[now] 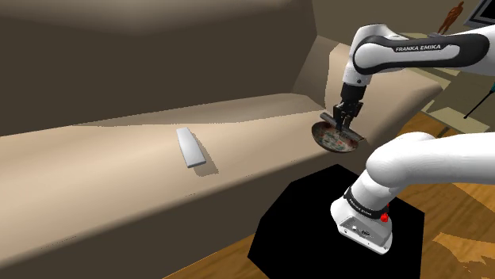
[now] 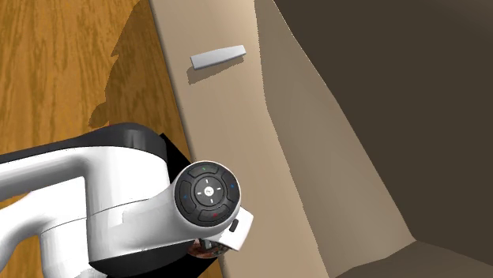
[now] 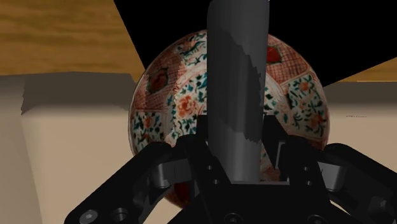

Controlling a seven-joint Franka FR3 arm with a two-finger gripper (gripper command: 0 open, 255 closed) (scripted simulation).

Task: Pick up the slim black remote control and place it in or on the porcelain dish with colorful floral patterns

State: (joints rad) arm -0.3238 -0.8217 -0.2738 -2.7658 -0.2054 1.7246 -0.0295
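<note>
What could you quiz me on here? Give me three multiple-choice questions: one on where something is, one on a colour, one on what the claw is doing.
1. Where is the gripper? A over the wooden floor; B just above the patterned dish; C over a table.
2. What colour is the flat slab lying on the sofa? A red; B green; C light grey.
3. What is the gripper doing? A open, empty; B shut on the dish; C shut on the dark remote.
Answers: B, the dish lies right below it; C, it looks pale grey in both outside views; C, the wrist view shows it clasping the remote.
</note>
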